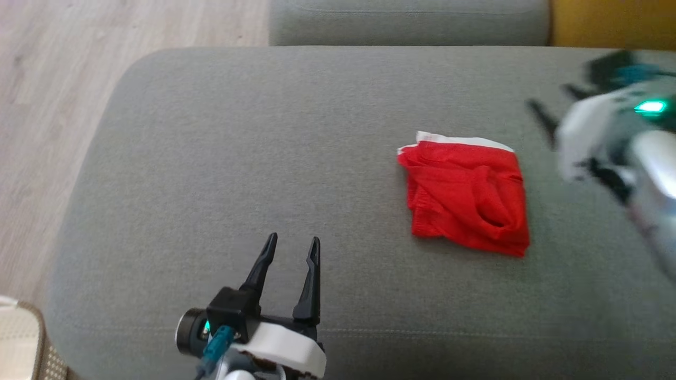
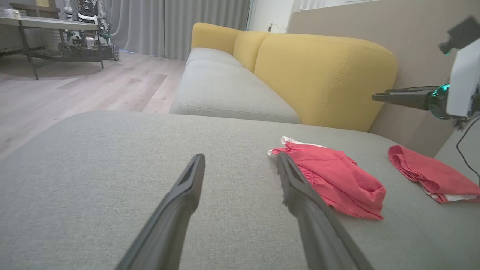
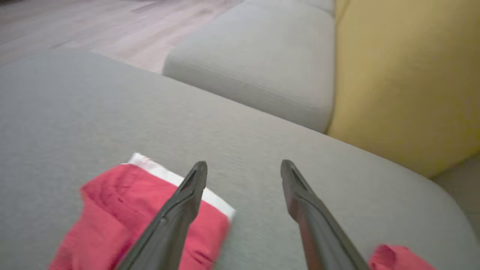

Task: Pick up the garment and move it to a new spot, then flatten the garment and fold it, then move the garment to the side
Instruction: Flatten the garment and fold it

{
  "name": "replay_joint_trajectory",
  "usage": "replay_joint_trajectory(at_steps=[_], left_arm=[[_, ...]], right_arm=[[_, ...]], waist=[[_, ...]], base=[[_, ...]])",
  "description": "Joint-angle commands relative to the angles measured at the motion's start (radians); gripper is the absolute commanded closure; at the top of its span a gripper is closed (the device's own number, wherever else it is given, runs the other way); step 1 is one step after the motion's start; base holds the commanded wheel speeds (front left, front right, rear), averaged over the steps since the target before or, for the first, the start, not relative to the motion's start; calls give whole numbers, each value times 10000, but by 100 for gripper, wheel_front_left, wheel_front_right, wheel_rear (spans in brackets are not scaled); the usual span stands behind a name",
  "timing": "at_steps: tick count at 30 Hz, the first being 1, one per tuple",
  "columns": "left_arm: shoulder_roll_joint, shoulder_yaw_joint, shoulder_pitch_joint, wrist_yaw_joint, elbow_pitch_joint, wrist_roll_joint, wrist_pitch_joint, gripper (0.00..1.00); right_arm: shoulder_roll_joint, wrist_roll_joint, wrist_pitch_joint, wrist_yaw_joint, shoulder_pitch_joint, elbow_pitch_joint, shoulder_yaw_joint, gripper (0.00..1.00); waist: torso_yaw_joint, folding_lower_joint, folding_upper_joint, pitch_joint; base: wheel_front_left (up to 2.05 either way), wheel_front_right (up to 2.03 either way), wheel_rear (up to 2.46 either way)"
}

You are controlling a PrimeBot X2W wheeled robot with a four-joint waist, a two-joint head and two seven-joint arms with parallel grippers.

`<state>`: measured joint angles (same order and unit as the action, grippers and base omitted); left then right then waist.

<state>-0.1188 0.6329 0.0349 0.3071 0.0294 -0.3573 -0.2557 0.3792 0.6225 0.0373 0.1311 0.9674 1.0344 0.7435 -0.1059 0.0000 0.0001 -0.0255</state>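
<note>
Garment first: it lies on the right half of the grey cushion, about midway between the far and near edges, with neither gripper touching it. The left gripper is raised over the cushion close to the near edge, left of the middle, with its two dark fingers spread and pointing toward the far edge, nothing between them. The right gripper is blurred near the cushion's right edge, raised above the surface and just beyond the garment's far right corner; in its wrist view its fingers stand wide apart and empty. The garment is red, folded into a rough rectangle, with a white band along its far edge and a rumpled, pouch-like fold on its right side. A second red cloth lies further right.
</note>
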Motion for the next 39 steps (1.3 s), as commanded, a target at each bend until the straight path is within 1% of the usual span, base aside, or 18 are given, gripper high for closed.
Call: replay_joint_trajectory(at_steps=[1, 3, 5, 6, 7, 8, 12, 15, 20, 23, 30, 35, 39], left_arm=[[122, -395, 160, -24, -411, 121, -60, 0], [135, -409, 157, -34, -440, 150, -60, 0], [149, -405, 155, -57, -464, 177, -60, 0], [154, -398, 155, -75, -475, 189, -60, 0], [154, -398, 155, -75, -475, 189, -60, 0], [161, -384, 163, -96, -480, 203, -60, 0], [184, -324, 241, -192, -451, 238, -60, 0], [220, -316, 320, -207, -440, 258, -60, 0], [285, -212, 433, -274, -342, 229, -56, 0], [306, -203, 557, -272, -340, 243, -56, 0], [299, -190, 638, -273, -284, 251, -57, 0], [260, -151, 564, -265, -252, 220, -54, 0], [224, -148, 493, -220, -282, 192, -40, 0]], right_arm=[[486, -118, -429, -4, -279, -267, -223, 0], [853, -219, -803, -4, -564, -353, -318, 0], [1039, -209, -1021, -4, -926, -480, -364, 0], [1096, -167, -1152, -4, -1080, -581, -402, 56], [1096, -167, -1152, -4, -1080, -581, -402, 56], [1142, -155, -1285, -4, -1222, -673, -424, 100], [1119, -77, -1577, -4, -1810, -1082, -307, 100], [978, -22, -1601, -4, -2202, -1167, -125, 100], [776, 95, -1139, -4, -2368, -748, 247, 100], [696, 231, -971, -4, -2378, -894, 714, 100], [636, 669, -1116, -4, -2408, -1609, 1966, 100], [688, 1214, -1216, -4, -2547, -2483, 3086, 100], [872, 1660, -1020, -4, -2661, -3333, 4159, 100]], waist=[[119, 0, -1, 10], [166, 0, -1, -17], [188, 0, -1, -57], [190, 0, -1, -95], [190, 0, -1, -95], [173, 0, -1, -136], [-19, 0, -1, -303], [-240, 0, -1, -504], [-506, 0, -1, -762], [-639, 0, -1, -890], [-716, 0, -1, -842], [-604, 0, -1, -589], [-466, 0, -1, -386]], base=[[0, 0, 0], [0, 0, 0], [0, 0, 0], [0, 0, 0], [0, 0, 0], [0, 0, 0], [0, 0, 0], [0, 0, 0], [0, 0, 0], [0, 0, 0], [0, 0, 0], [0, 0, 0], [0, 0, 0]])
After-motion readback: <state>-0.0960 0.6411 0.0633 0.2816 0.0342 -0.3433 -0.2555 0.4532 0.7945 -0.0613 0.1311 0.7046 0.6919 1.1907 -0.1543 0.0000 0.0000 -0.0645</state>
